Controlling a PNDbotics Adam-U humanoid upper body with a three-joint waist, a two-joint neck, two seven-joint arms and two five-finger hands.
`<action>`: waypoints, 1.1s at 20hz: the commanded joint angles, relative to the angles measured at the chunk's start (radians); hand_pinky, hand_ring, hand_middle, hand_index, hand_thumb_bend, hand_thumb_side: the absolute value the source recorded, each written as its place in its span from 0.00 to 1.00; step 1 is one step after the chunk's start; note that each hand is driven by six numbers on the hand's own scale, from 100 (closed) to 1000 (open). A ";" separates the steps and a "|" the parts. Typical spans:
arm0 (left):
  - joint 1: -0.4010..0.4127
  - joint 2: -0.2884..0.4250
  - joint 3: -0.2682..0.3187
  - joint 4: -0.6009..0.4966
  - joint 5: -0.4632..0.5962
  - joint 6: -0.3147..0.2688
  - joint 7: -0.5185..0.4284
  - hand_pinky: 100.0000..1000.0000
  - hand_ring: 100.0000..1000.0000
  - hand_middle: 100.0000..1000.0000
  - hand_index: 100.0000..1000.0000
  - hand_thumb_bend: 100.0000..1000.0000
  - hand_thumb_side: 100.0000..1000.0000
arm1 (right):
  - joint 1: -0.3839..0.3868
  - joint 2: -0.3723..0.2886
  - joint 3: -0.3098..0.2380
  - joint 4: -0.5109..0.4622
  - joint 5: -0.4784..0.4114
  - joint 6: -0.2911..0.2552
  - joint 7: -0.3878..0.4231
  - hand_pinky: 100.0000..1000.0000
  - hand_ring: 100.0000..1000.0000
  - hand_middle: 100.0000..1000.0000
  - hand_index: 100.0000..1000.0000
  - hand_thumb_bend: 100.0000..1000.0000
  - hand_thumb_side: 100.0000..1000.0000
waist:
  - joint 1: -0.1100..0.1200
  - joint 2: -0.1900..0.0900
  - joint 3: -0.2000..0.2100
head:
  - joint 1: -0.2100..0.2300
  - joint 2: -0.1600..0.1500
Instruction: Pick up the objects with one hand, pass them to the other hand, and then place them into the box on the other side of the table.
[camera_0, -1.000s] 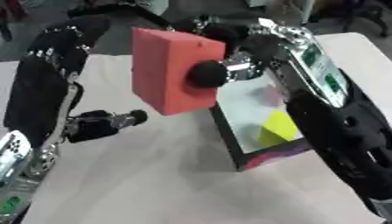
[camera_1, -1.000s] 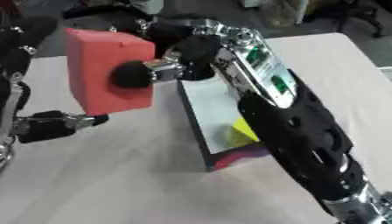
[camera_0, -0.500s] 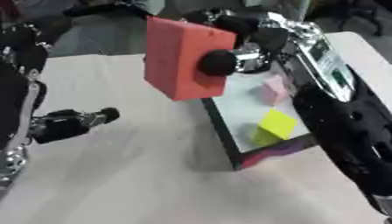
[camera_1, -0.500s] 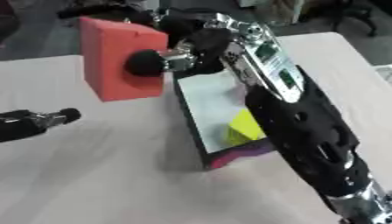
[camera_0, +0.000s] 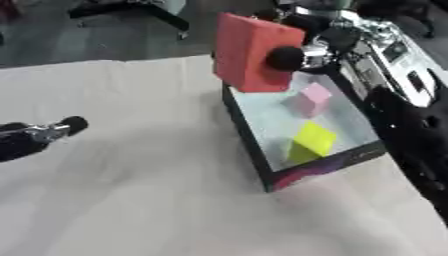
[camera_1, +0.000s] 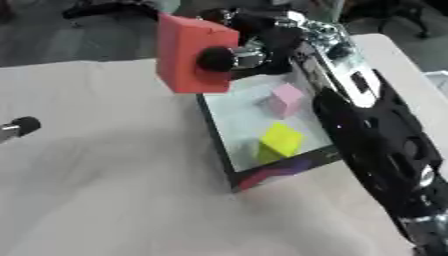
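Note:
My right hand (camera_0: 302, 52) is shut on a red block (camera_0: 249, 52), with the black thumb tip pressed on its near face. It holds the block in the air over the far left corner of the open box (camera_0: 254, 142). A pink cube (camera_0: 306, 100) and a yellow cube (camera_0: 312, 139) lie inside the box on its pale floor. My left hand (camera_0: 48, 131) shows only as a dark finger at the left edge, high over the table and apart from everything.
A beige cloth (camera_0: 131, 190) covers the table. My right forearm (camera_1: 376, 135) runs along the right side of the box. Beyond the far table edge there is dark floor with a chair base (camera_0: 131, 10).
My right hand has carried the red block rightward, over the box's far corner. The left arm has drawn back to the left, out of most of the view.

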 joint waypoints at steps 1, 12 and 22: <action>0.001 0.039 0.041 -0.027 0.061 0.023 0.019 0.78 0.77 0.73 0.82 0.87 0.33 | -0.007 -0.072 -0.033 0.058 0.052 -0.048 0.024 0.98 0.94 0.08 0.50 0.35 0.10 | -0.004 -0.028 0.003 | 0.000 0.007; 0.015 0.007 0.116 -0.032 0.215 0.034 0.050 0.80 0.76 0.72 0.80 0.79 0.43 | 0.037 -0.162 -0.082 0.272 0.211 -0.295 0.018 0.97 0.93 0.12 0.54 0.36 0.11 | -0.005 -0.031 0.019 | -0.010 0.009; 0.014 -0.028 0.123 -0.033 0.259 0.044 0.065 0.81 0.76 0.72 0.79 0.75 0.45 | 0.031 -0.158 -0.077 0.325 0.312 -0.438 -0.007 0.99 1.00 0.40 0.81 0.28 0.00 | -0.003 -0.029 0.036 | -0.053 0.004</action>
